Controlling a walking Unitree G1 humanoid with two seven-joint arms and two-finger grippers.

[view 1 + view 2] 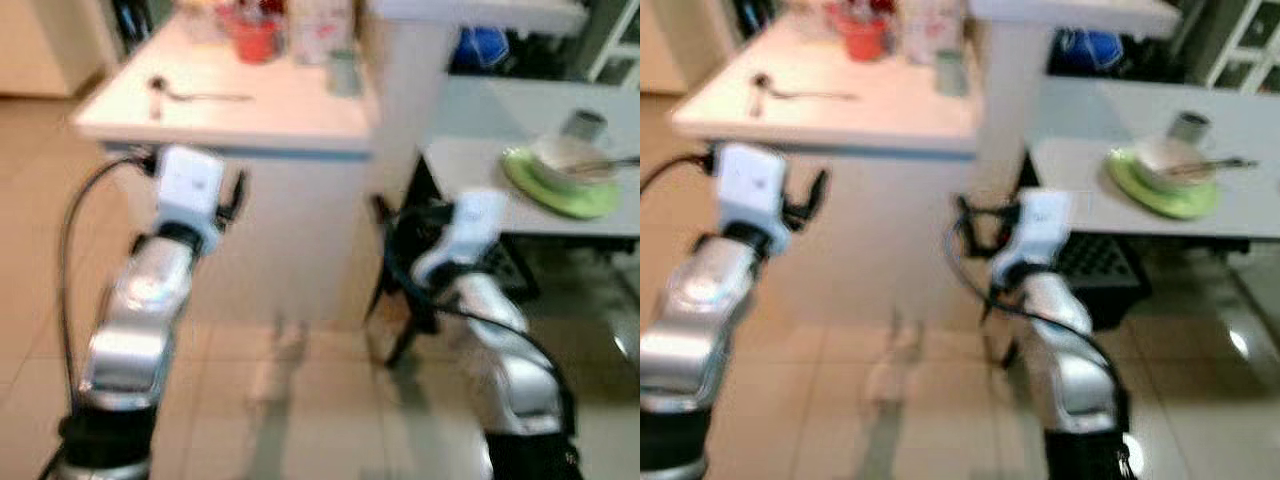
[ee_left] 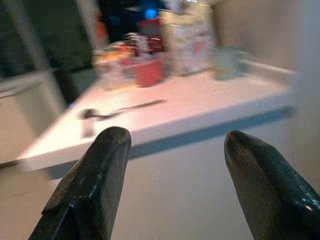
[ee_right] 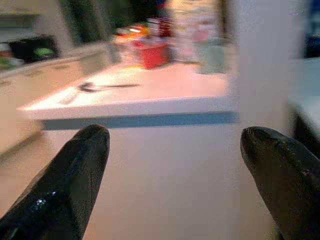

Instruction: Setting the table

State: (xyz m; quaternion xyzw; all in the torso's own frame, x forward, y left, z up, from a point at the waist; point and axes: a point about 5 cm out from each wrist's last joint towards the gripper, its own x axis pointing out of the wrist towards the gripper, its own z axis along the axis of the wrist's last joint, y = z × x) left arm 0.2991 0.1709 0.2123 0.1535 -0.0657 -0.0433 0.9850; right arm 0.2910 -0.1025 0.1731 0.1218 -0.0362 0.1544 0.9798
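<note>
The views are blurred. A dark spoon [image 1: 195, 95] lies on a white counter [image 1: 280, 125] ahead of me. On a grey table [image 1: 470, 160] to the right stands a green plate [image 1: 575, 197] bearing a white bowl [image 1: 568, 157] with a utensil in it, and a small cup [image 1: 585, 124] behind it. My left gripper [image 2: 175, 145] is open and empty, held before the counter's front edge, below the spoon [image 2: 120, 109]. My right gripper [image 3: 175, 140] is also open and empty, lower, between the counter and the table.
At the counter's back stand a red container [image 1: 255, 40], a carton [image 1: 320, 28] and a pale glass [image 1: 345, 75]. A white pillar [image 1: 410, 70] rises between counter and table. Something dark [image 1: 1095, 265] sits under the table. Tiled floor [image 1: 300, 400] lies below.
</note>
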